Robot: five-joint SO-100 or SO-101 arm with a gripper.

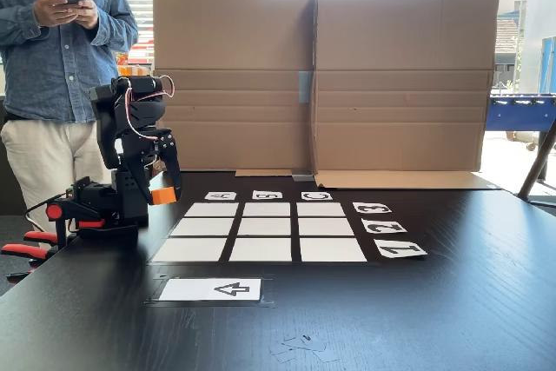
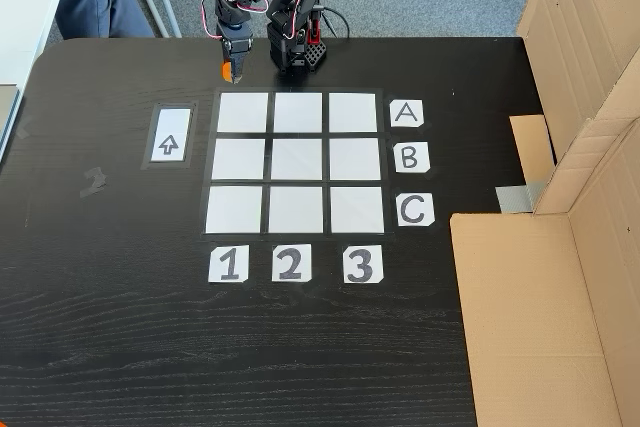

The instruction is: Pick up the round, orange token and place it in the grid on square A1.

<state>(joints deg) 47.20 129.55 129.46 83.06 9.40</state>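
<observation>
The orange token (image 1: 162, 195) sits at the tip of my black gripper (image 1: 167, 190), held clear of the table just left of the grid (image 1: 261, 230). From above, a sliver of the token (image 2: 225, 74) peeks out under the downward-pointing gripper (image 2: 232, 69), just beyond the grid's (image 2: 297, 160) corner. Square A1 (image 2: 243, 112) is the white cell nearest the gripper, in line with the "A" and "1" labels. In the low fixed view, square A1 (image 1: 189, 249) is the near left cell, and it is bare. The fingers are shut on the token.
A white card with a black arrow (image 1: 211, 289) (image 2: 169, 134) lies beside the grid. A tall cardboard wall (image 1: 321, 80) (image 2: 590, 97) closes off the far side. A person (image 1: 61, 58) holding a phone stands behind the arm's base (image 2: 297, 47). Red clamps (image 1: 26, 249) grip the table edge.
</observation>
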